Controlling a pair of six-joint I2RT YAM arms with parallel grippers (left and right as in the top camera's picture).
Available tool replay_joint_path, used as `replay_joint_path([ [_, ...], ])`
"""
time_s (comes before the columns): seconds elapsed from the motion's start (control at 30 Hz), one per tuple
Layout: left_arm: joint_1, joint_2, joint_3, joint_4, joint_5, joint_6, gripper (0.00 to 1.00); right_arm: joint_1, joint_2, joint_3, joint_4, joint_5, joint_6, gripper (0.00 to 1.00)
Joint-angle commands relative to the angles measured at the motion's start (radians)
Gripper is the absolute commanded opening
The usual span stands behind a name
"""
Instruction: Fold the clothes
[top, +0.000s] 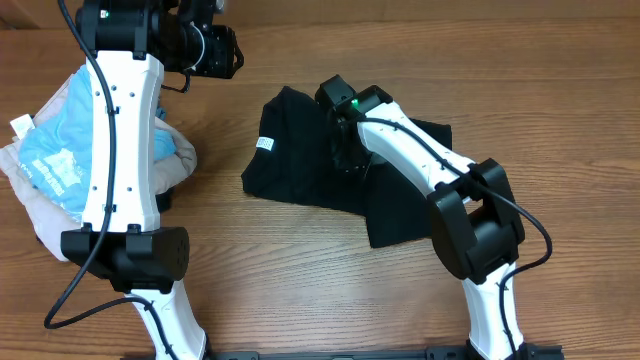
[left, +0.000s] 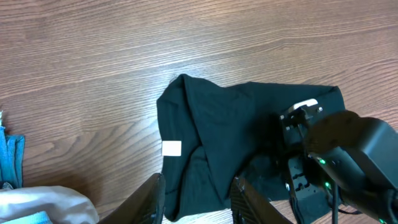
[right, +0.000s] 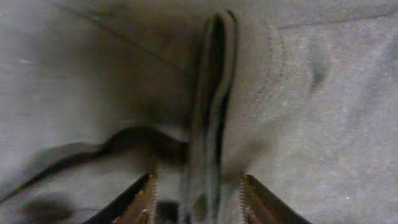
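One black shirt (top: 300, 160) lies on the table (top: 330, 290), roughly ctr, rumpled & partly doubled over, not flat. Its white neck label (top: 265, 144) shows at the edge facing the L arm (top: 125, 150).

You have the R arm (top: 440, 180) reaching over the shirt from the near side, wrist low on the cloth, green light lit.

R pincer (right: 198, 186): in the wrist view both fingers (right: 144, 202) are down at the fabric w/ a raised ridge of shirt standing between them. One finger looks to be against the ridge; the other shows a sliver of gap. You can't tell from this whether it's nipping the cloth or only straddling it.

L pincer (left: 199, 180): fingers spread, nothing between them. It's held up off the table, pointing toward the label side of the shirt and apart from it.

Other items: light blue garment (top: 55, 140) w/ white print, heaped on a pale beige-pink garment (top: 35, 215). Both sit at the L side of the table, partly under the L arm, well apart from the shirt.
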Motion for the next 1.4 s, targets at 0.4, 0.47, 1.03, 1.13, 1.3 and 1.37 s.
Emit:
replay_joint_path([
  [0.4,0.001,-0.006,0.023,0.000,0.019,0.009,0.38,-0.016,0.014,0.047,-0.021,0.130,0.019,0.04],
  [0.47,0.001,-0.006,0.023,0.000,0.019,0.009,0.38,-0.023,0.000,0.081,-0.024,0.134,0.019,0.04],
  [1.03,0.001,-0.006,0.023,0.015,0.019,0.009,0.39,-0.149,-0.011,0.137,0.115,0.050,0.023,0.04],
  [1.13,0.001,-0.006,0.023,0.015,0.019,0.009,0.39,-0.152,-0.011,0.137,0.130,0.050,0.023,0.04],
  [1.3,0.001,-0.006,0.023,0.013,0.020,0.008,0.39,-0.154,-0.011,0.137,0.111,0.063,0.014,0.64],
  [1.37,0.001,-0.006,0.023,0.009,0.027,0.009,0.39,-0.181,-0.013,0.141,0.053,0.117,0.015,0.69],
])
